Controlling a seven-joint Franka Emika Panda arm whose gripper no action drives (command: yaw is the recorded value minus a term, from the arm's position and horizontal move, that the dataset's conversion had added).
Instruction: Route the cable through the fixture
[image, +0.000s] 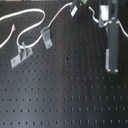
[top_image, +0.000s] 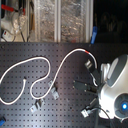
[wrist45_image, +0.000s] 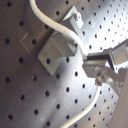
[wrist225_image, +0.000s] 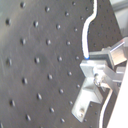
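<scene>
Cable (top_image: 47, 65): a long thin white cord lying in loose loops on the black perforated worktop (image: 65, 95); in the second exterior view it runs from a low loop at the second exterior view's left, over an arch, down into a narrow loop near the clips, then climbs on a diagonal toward the upper right.
Cable marking: a short red band (top_image: 88, 50) sits near that upper-right end.
Cable long axis at the held end: diagonal in the second exterior view, dropping toward the pincer.
Pincer (wrist45_image: 92, 64): in the first wrist view its grey fingers are closed on the white cable, which passes between them and carries on past either side.
Fixture (image: 46, 37): a small narrow grey metal clip, bent, on a flat foot, standing on the worktop in the first exterior view; the cable curves just beside and above it.
Long bracket (image: 21, 53): a flat-based grey piece with two prongs, near the fixture toward the first exterior view's left, its length on a diagonal.
Wrist views: a grey angled metal clip (wrist45_image: 57, 47) sits under the cable beside the pincer; which clip cannot be told.
</scene>
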